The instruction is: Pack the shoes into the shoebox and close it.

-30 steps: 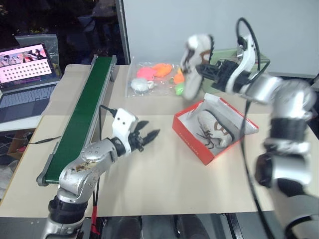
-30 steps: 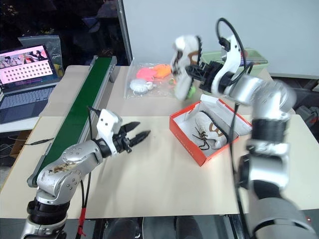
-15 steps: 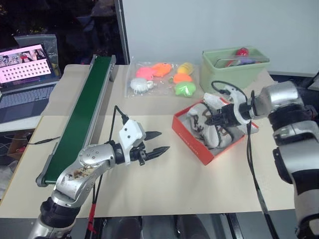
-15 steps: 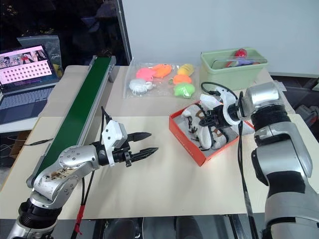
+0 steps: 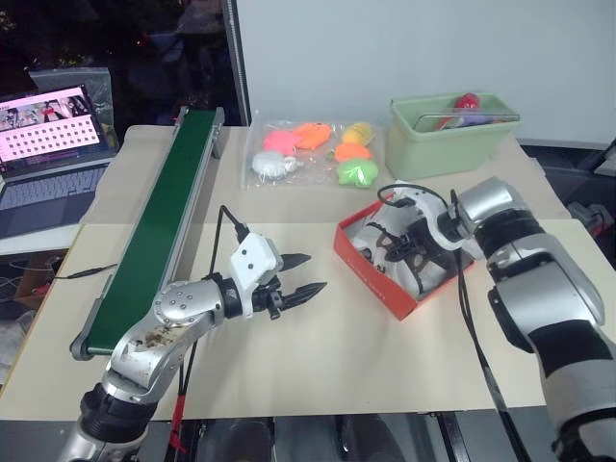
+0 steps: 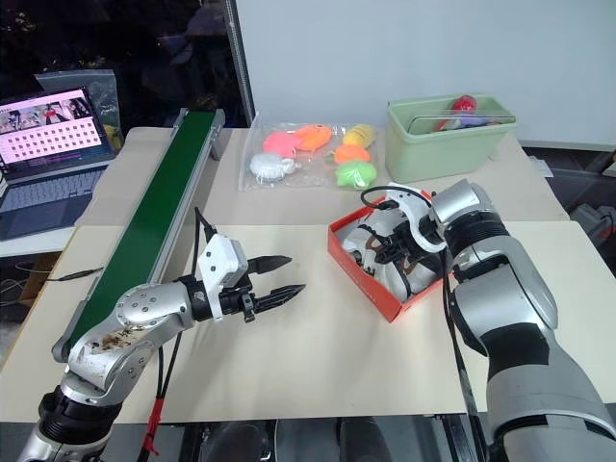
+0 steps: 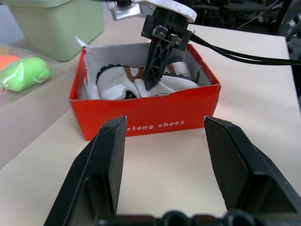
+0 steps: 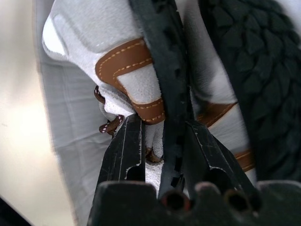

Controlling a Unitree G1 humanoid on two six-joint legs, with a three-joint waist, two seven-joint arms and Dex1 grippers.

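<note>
The red shoebox (image 5: 371, 279) stands open on the table right of centre, with a white inside. Both white shoes (image 7: 115, 84) with brown trim lie in it. My right gripper (image 5: 399, 248) reaches down into the box. In the right wrist view its fingers (image 8: 127, 146) are shut on the black sole rim of one shoe (image 8: 94, 28), which lies on its side. My left gripper (image 5: 303, 274) hovers open and empty over the table, left of the box and pointing at its red side wall (image 7: 146, 117).
A green conveyor belt (image 5: 154, 221) runs along the left, with a laptop (image 5: 48, 144) beyond it. A clear bag of colourful toys (image 5: 308, 149) and a pale green bin (image 5: 452, 125) sit behind the box. Bare table lies in front.
My right gripper came down from high above the box with the second shoe and now has it inside the box. The left gripper has turned slightly and moved a little toward the box.
</note>
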